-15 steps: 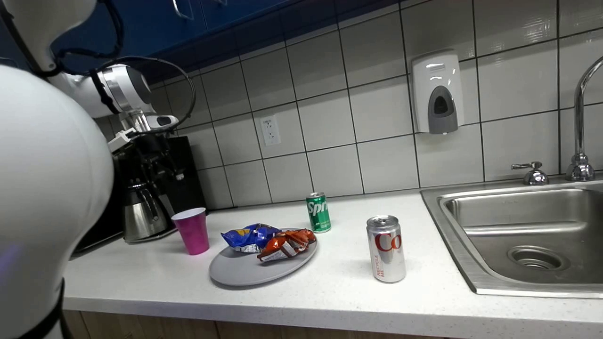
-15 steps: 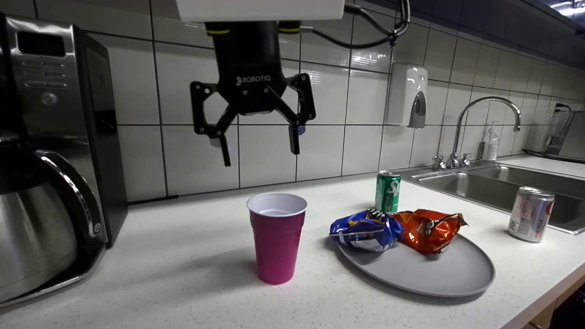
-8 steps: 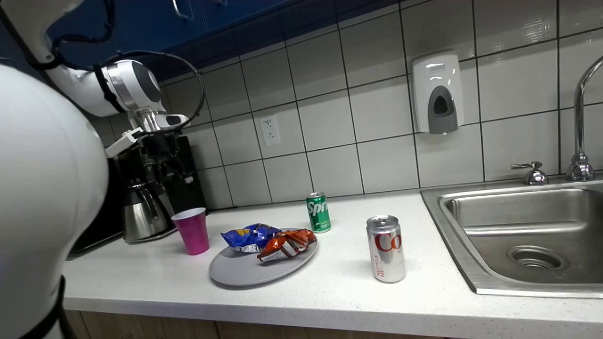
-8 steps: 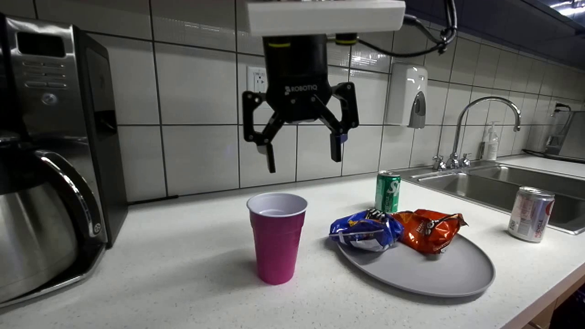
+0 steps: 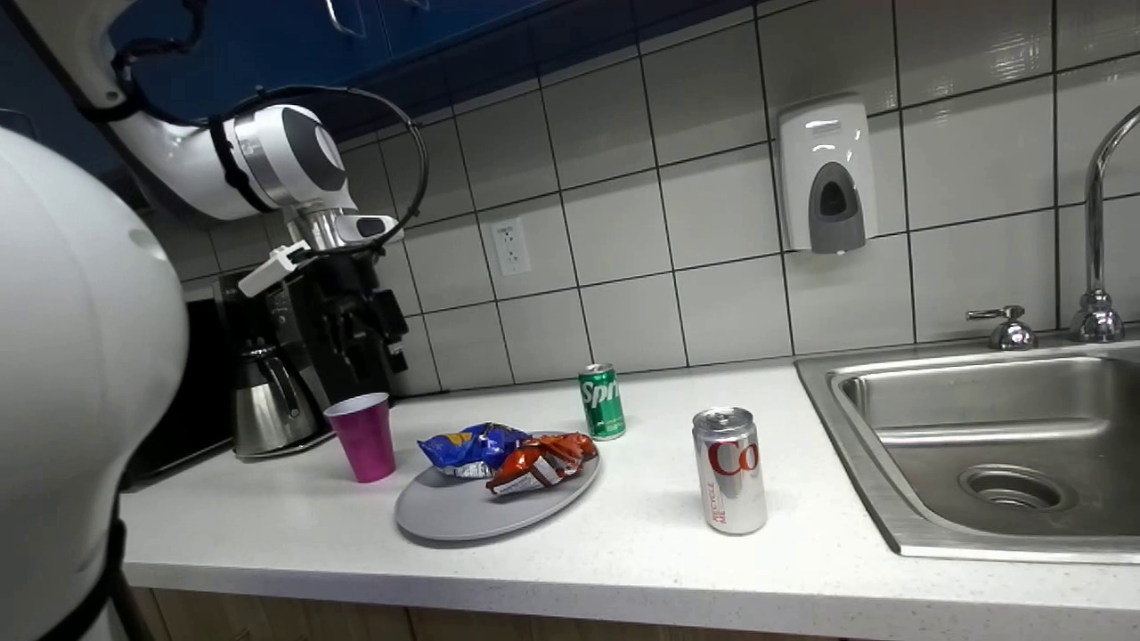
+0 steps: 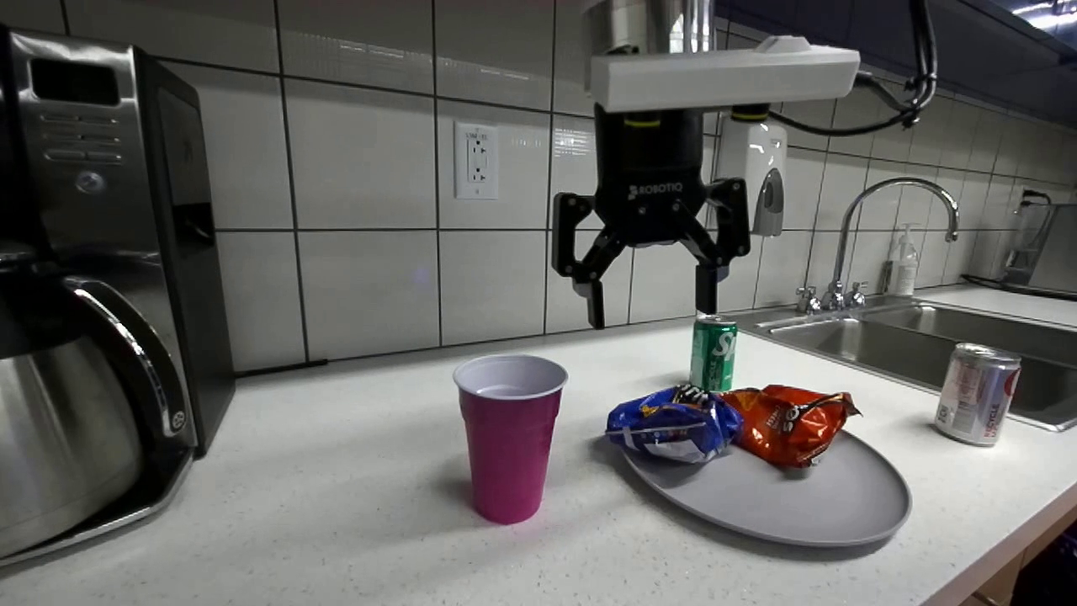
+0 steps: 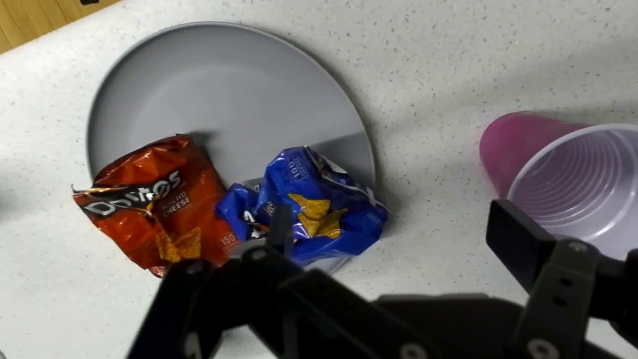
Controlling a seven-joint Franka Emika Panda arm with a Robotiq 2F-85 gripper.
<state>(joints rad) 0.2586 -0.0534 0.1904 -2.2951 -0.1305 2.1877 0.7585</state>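
My gripper (image 6: 651, 307) is open and empty, held in the air above the counter with its fingers pointing down. In the wrist view the gripper (image 7: 391, 224) has one finger over the blue chip bag (image 7: 344, 224) and the other by the rim of the pink cup (image 7: 518, 144); I see no contact. The blue bag and an orange Doritos bag (image 7: 144, 199) lie crumpled on a grey plate (image 7: 224, 94). The cup (image 6: 509, 454) stands upright and looks empty. A green Sprite can (image 6: 713, 358) stands behind the plate, beyond the gripper in that exterior view.
A silver can (image 5: 730, 481) stands between the plate and the steel sink (image 5: 859, 463) with its faucet (image 5: 1097, 240). A coffee maker (image 6: 92, 194) with a steel carafe (image 6: 67, 438) stands beyond the cup. A soap dispenser (image 5: 824, 178) hangs on the tiled wall under blue cabinets (image 5: 267, 53).
My open gripper has moved away from the coffee maker, past above the cup and towards the plate and Sprite can, sinking slightly. The objects on the counter have not moved.
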